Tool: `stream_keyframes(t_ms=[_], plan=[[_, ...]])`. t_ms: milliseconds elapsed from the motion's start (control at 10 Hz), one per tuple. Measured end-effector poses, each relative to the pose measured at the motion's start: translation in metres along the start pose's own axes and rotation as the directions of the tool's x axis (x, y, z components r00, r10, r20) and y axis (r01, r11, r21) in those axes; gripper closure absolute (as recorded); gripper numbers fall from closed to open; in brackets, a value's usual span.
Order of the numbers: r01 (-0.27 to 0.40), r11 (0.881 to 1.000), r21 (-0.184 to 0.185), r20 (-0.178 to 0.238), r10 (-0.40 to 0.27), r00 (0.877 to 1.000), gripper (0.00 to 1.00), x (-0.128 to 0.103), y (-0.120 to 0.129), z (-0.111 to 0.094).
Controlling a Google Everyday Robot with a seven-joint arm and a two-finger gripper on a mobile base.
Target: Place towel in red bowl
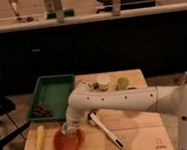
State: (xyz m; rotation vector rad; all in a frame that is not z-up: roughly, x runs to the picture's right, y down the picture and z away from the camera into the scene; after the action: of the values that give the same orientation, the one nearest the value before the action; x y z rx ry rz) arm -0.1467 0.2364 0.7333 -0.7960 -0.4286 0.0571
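The red bowl (69, 142) stands on the wooden table (143, 129) near its front left corner. My gripper (67, 129) hangs at the end of the white arm (115, 101), pointing down, right over the bowl and just at its rim. A small pale shape shows at the gripper's tip. I cannot tell whether it is the towel. No towel shows clearly anywhere else on the table.
A green tray (56, 89) with dark grapes (41, 111) lies at the back left. A banana (39, 138) lies left of the bowl. A white pen (107, 133) lies to its right. A white cup (104, 82) and a green cup (122, 82) stand at the back.
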Motion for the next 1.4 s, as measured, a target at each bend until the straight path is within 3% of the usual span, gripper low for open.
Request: stream_keyframes(t_ms=[700, 1400], plan=[[0.002, 1.0, 0.0, -0.002, -0.002, 1.0, 0.2, -0.0001, 0.0, 0.0002], [0.014, 0.999, 0.029, -0.011, -0.014, 1.0, 0.2, -0.0038, -0.0004, -0.0038]])
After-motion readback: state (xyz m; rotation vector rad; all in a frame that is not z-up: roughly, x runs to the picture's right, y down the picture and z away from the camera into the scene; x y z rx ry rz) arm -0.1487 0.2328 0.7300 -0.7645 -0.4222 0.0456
